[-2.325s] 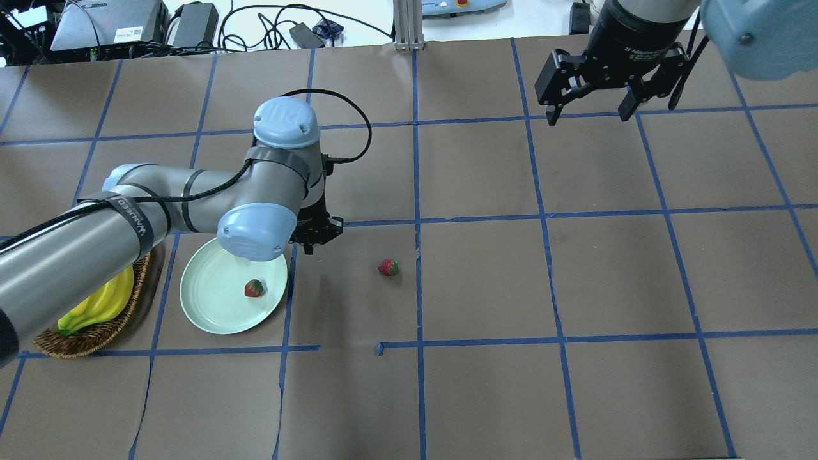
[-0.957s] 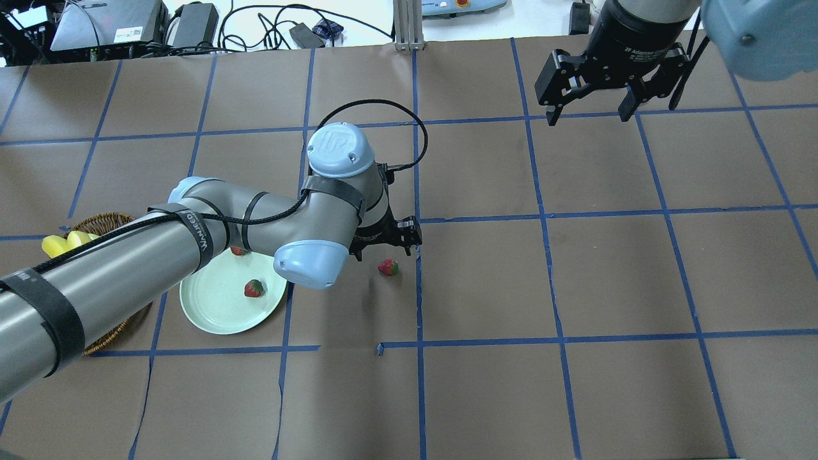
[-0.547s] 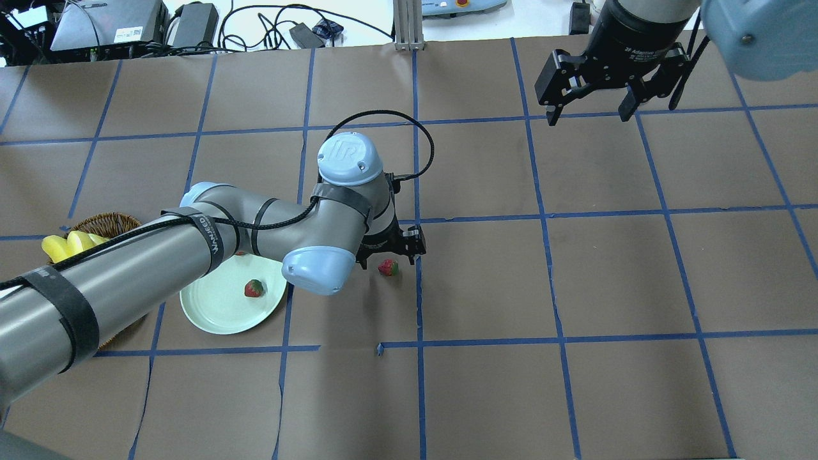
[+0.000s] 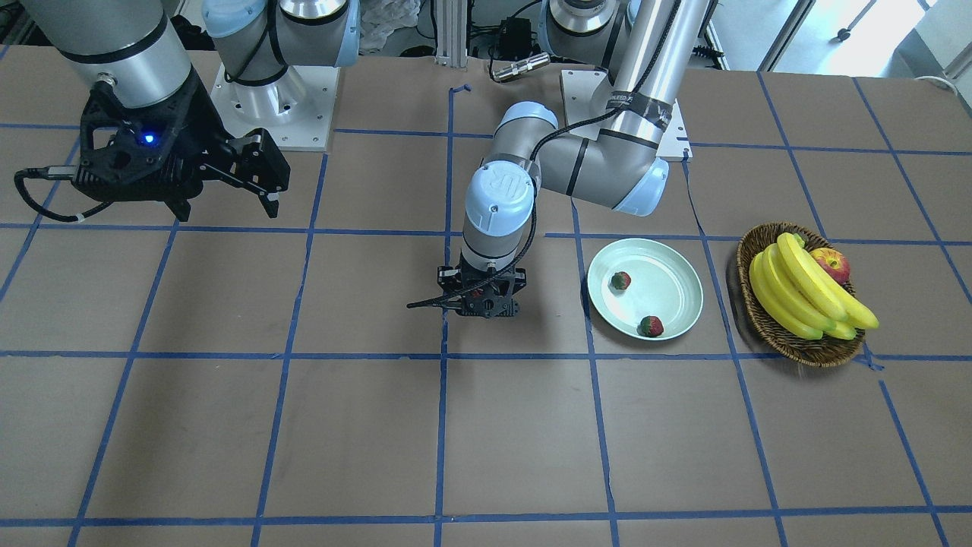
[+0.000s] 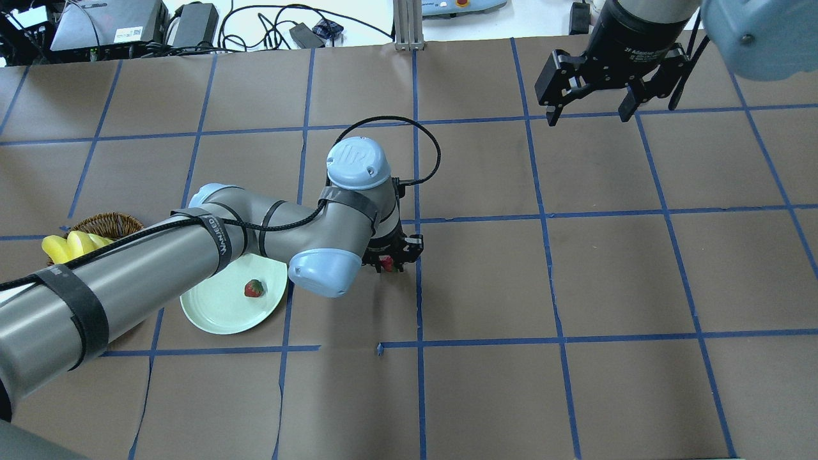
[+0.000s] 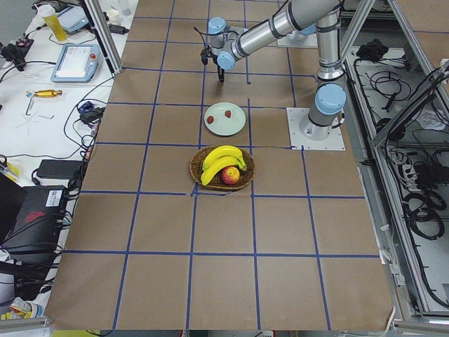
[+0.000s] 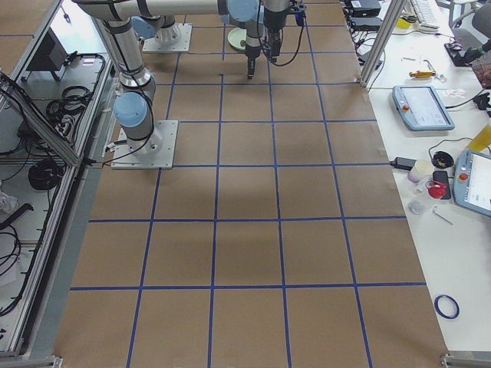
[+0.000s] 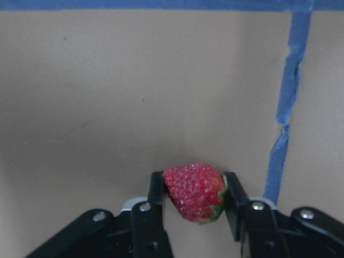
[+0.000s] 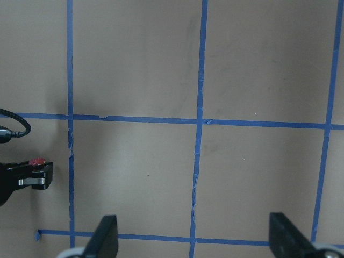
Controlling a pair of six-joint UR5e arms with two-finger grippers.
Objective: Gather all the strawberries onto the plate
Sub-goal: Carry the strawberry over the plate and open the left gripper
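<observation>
Brown-papered table (image 5: 575,287) with a blue tape grid, seen from above. Near its centre the left gripper (image 5: 387,260) points down, with a red strawberry (image 5: 386,262) between its fingers. At the gripper's eight o'clock, a mint-green plate (image 5: 217,310) holds a second strawberry (image 5: 254,289). At its nine o'clock, bananas (image 5: 67,246) lie in a wicker basket (image 5: 105,223). At the table's one o'clock, the right gripper (image 5: 586,115) hangs with fingers spread.

We see the desk (image 4: 364,433) covered in brown paper, with blue tape lines (image 4: 441,425) marking it into a grid of squares. A brown wicker basket (image 4: 816,355) stands on it, holding a bunch of yellow bananas (image 4: 797,292) and a red-yellow apple (image 4: 831,265) tucked against them. Past the far edge we find black cables (image 5: 252,29) and an aluminium post (image 5: 407,25). A tablet-like pendant (image 6: 72,64) lies on a white side bench (image 6: 63,91).
</observation>
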